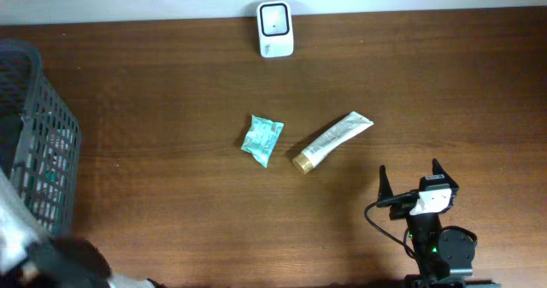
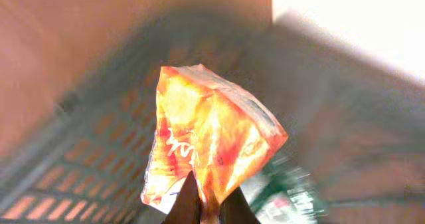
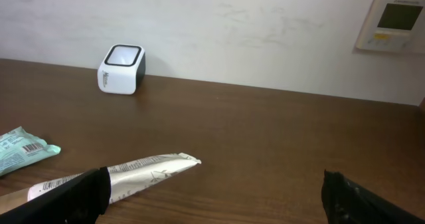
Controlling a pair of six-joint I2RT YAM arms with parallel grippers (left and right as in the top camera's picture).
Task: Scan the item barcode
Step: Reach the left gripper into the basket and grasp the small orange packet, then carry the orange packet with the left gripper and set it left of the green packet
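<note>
Basket (image 1: 47,143) behind orange packet (image 2: 209,144), tube (image 1: 333,140) beside pouch (image 1: 261,139)

One scanner (image 1: 275,29), one tube (image 1: 333,141), one teal packet (image 1: 261,139), one orange packet (image 2: 206,144), one basket (image 1: 64,143).

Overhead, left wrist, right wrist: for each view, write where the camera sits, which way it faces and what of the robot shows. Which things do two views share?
Overhead: above the table, facing straight down; right end effector near the bottom.
Left wrist: on the left arm, facing the basket; left end effector shut on orange packet.
Right wrist: low, facing the wall; open fingers in the bottom corners.
Shared by overhead and right wrist: scanner, tube, teal packet.
</note>
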